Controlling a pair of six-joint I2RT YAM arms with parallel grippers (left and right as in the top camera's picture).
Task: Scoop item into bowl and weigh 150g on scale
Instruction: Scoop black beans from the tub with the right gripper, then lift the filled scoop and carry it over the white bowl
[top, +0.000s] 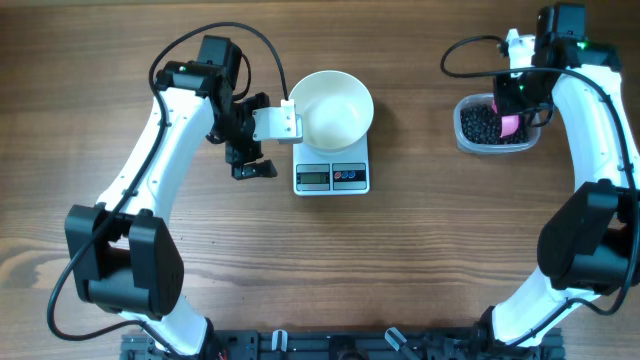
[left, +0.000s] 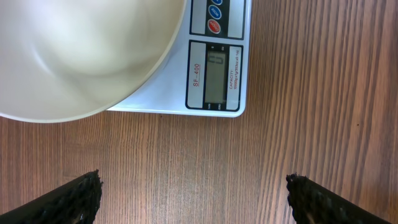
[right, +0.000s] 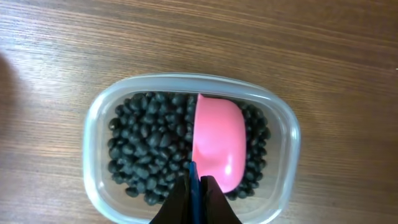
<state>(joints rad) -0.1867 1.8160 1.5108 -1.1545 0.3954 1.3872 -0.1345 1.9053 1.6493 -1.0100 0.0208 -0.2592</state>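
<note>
- The right gripper (right: 196, 186) is pinching shut on a thin blue strip (right: 193, 177) at the near edge of the pink scoop (right: 216, 146), so it is holding the scoop.
- The scoop is reaching straight out from the fingertips and is sitting in the black beans (right: 146, 149).
- The beans are lying all around the scoop. In the right wrist view most of them are piling up to the left of the fingertips, and a thin band is showing on the right.
- A clear tub (right: 93, 143) is holding the beans, and its rim is going around the scoop and the fingertips.
- The wooden table (right: 62, 37) is spreading out past the tub.
- The left gripper (left: 193, 180) is standing wide open and is holding nothing.
- Its two black fingers (left: 78, 199) are hanging over bare wood, far apart from each other.
- The scale (left: 168, 93) is sitting just ahead of these fingers and is not touching them. Its grey screen is lying ahead of the gap between the fingers.
- The white bowl (left: 81, 56) is resting on the scale, a little farther out. Its rim is sticking out past the scale's edge.
- In the overhead view the bowl is showing plain white inside. The bowl and scale are sitting just beside the left gripper and well apart from the right gripper, the tub and the beans.
</note>
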